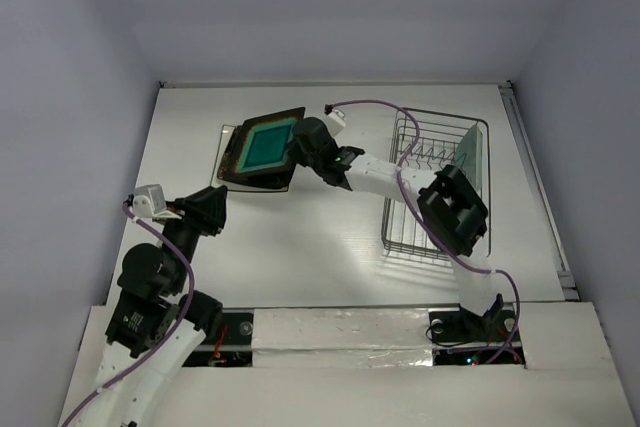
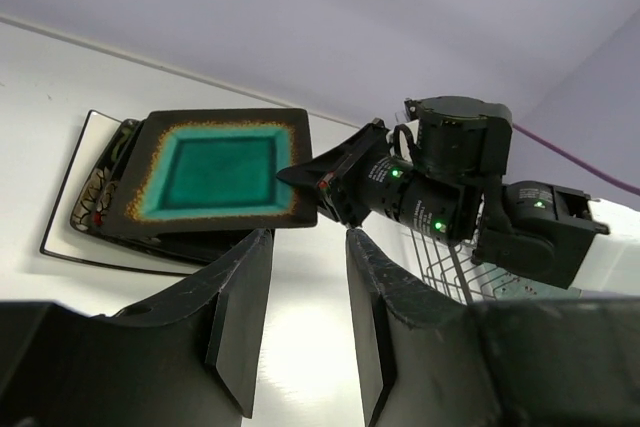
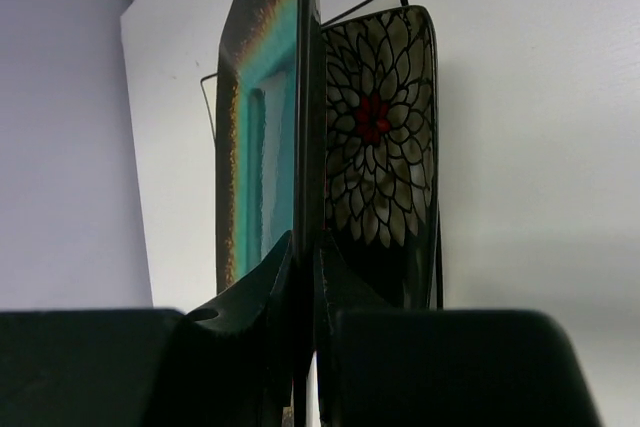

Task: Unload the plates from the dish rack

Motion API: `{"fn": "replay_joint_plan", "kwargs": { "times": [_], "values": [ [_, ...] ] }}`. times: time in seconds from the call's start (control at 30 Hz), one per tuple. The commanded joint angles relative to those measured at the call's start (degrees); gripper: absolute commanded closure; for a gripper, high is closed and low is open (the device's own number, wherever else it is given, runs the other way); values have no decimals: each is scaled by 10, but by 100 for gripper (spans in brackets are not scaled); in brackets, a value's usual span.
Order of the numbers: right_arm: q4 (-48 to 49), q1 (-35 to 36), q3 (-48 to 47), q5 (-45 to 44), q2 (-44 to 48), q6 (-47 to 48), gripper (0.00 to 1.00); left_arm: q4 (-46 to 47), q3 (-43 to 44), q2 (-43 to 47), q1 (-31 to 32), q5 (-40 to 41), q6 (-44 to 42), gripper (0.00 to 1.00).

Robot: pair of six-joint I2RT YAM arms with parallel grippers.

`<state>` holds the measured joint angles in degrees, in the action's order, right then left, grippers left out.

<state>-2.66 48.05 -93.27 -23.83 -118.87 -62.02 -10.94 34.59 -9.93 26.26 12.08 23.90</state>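
My right gripper (image 1: 298, 144) is shut on the right edge of the teal plate with the brown rim (image 1: 265, 145) and holds it tilted over the stack at the back left. In the right wrist view the jaws (image 3: 305, 247) pinch that plate's edge (image 3: 262, 127). Right under it lies the black flower plate (image 3: 385, 137), which rests on the white plate (image 2: 68, 209). The pale mint plate (image 1: 472, 155) stands upright in the dish rack (image 1: 432, 232) on the right. My left gripper (image 1: 215, 209) is open and empty, in front of the stack.
The right arm's forearm (image 1: 385, 175) stretches from the rack toward the stack. White walls enclose the table on the left, back and right. The left wrist view shows the right gripper (image 2: 312, 179) and the rack wires (image 2: 450, 277).
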Motion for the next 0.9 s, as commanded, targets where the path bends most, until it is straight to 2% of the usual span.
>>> {"fn": "replay_joint_plan", "kwargs": {
  "times": [0.0,0.2,0.47,0.7,0.87],
  "values": [
    [175,6,-52,-33,24,-67,100,31,4,-17,3,-2,-1,67],
    [186,6,-28,-17,-4,-88,98,33,4,-19,3,-2,-2,67],
    [160,30,-9,-18,-21,-88,80,38,1,-16,-20,-2,-1,67],
    [110,30,5,-24,-17,-84,73,38,1,-13,-20,-2,-1,67],
    [64,30,13,-34,-4,-66,54,38,1,-7,-20,-2,-2,67]
  ]
}}
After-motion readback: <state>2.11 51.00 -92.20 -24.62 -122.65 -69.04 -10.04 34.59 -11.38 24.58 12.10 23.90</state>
